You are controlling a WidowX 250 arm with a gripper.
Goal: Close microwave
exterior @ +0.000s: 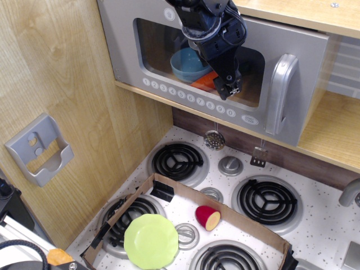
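Observation:
The microwave [140, 73] has its wide silver-grey door lying flat against the wooden compartment. The door's curved grey handle [279, 93] stands vertical at the right, and a row of round white buttons [188, 97] runs along its lower edge. Through the clear window I see a blue bowl [185, 64] and something orange. My black gripper [232, 88] hangs in front of the window's lower right part, fingers pointing down and close together, holding nothing. Whether it touches the door I cannot tell.
A stovetop [315, 230] with several black coil burners lies below. A cardboard tray [185, 194] on it holds a green plate [151, 241] and a red fruit half [207, 217]. A small grey wall holder [38, 149] is on the left panel. A strainer [213, 139] hangs under the microwave.

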